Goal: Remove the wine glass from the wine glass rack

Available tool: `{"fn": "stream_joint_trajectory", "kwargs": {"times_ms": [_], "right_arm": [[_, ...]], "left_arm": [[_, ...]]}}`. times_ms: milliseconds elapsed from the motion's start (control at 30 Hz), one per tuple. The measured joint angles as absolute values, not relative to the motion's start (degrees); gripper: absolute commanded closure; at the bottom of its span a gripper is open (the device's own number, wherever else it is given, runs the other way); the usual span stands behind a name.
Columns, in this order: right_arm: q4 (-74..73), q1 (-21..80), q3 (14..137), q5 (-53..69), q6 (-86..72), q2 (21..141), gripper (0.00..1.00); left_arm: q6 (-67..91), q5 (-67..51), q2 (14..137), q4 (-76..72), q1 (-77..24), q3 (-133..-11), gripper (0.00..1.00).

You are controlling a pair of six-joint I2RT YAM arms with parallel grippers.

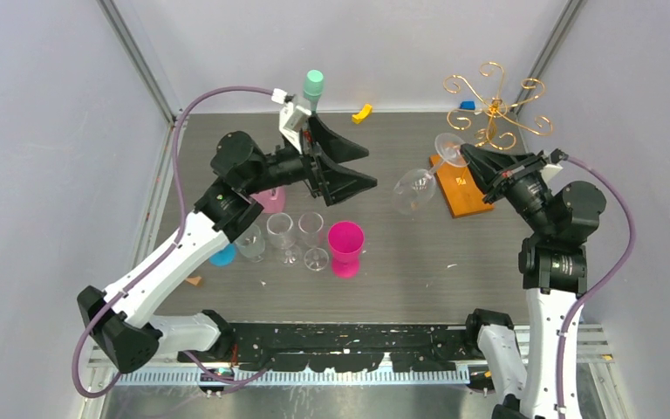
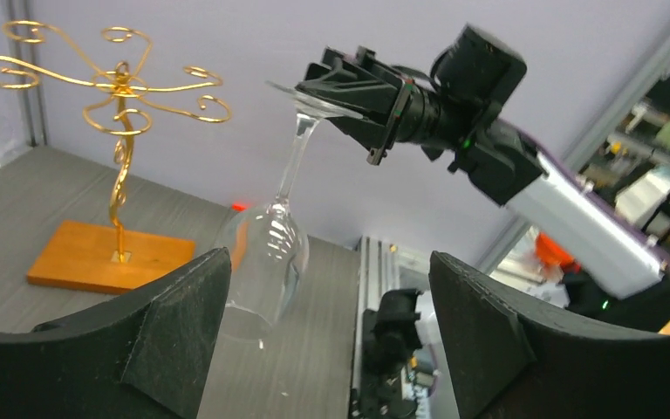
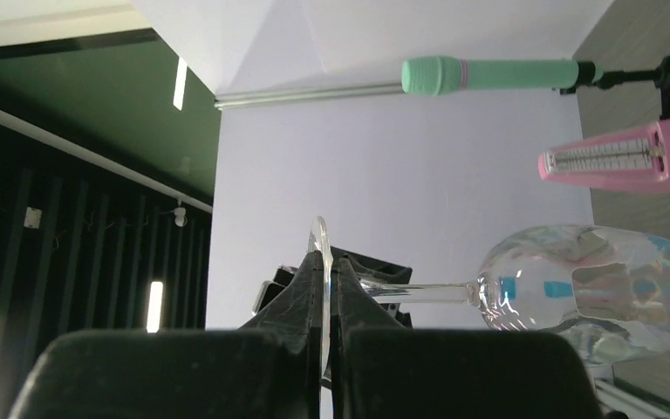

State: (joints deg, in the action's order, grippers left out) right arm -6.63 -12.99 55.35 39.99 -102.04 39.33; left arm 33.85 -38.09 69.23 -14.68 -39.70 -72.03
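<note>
Cups near me: a magenta cup (image 1: 345, 247) and clear glasses (image 1: 281, 232) stand in a row left of the table's (image 1: 436, 271) centre. I leave them alone, since they have no part in this job.

Left gripper (image 1: 370, 168): it hangs over the middle of the table toward the far edge, with its jaws spread wide and nothing in them, and its mouth turned right toward the glass. In its wrist view the glass sits framed between its two fingers but apart from both.

Wine glass (image 1: 413, 188): it is in the air right of centre and tilted, with the bowl hanging low toward the table's middle and the foot raised toward the far right corner. I see no wire touching it.

Right gripper (image 1: 464, 155): it is clamped tight on the foot of the wine glass. Its wrist view shows the thin disc pinched edge-on between the fingers, with the stem running out past them.

Wine glass rack (image 1: 491, 106): it stands in the far right corner with its wooden base flat on the table. The gold scroll arms look bare, and the glass is beside them, lower and to their left.

Far edge: a mint-handled tripod (image 1: 313, 85) and a small yellow piece (image 1: 362, 113).

Done: by my reading, the glass is unhooked and clear of the arms.

Left: I still have to set it down safely or pass it across. With the left jaws open and waiting, a handover looks likely.

Risk: an edge pinch on a thin foot could slip.
</note>
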Motion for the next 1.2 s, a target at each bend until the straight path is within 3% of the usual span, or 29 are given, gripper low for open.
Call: {"fn": "stream_joint_trajectory", "kwargs": {"times_ms": [300,700,933,1067,1167,1200], "right_arm": [[-9.8,-5.6,55.3,39.0,-99.3,39.2,1.0],[-9.5,-3.1,54.5,39.2,-98.8,39.3,1.0],[-8.7,-2.9,54.3,39.8,-98.9,39.3,1.0],[-8.6,-2.9,54.3,40.1,-98.8,39.3,1.0],[-8.6,-2.8,54.1,40.2,-98.5,39.3,1.0],[-8.7,-2.8,54.0,40.1,-98.6,39.4,1.0]], "left_arm": [[20.3,-42.0,77.1,-10.9,-46.5,-74.2,0.17],[11.8,-35.5,85.9,-5.5,-52.9,-84.0,0.4],[9.9,-33.0,89.1,-4.6,-53.5,-85.8,0.61],[9.6,-32.4,90.1,-4.4,-53.6,-86.2,0.78],[9.6,-32.2,90.4,-4.4,-53.7,-86.4,0.99],[9.1,-32.3,90.4,-4.4,-53.8,-86.5,1.0]]}}
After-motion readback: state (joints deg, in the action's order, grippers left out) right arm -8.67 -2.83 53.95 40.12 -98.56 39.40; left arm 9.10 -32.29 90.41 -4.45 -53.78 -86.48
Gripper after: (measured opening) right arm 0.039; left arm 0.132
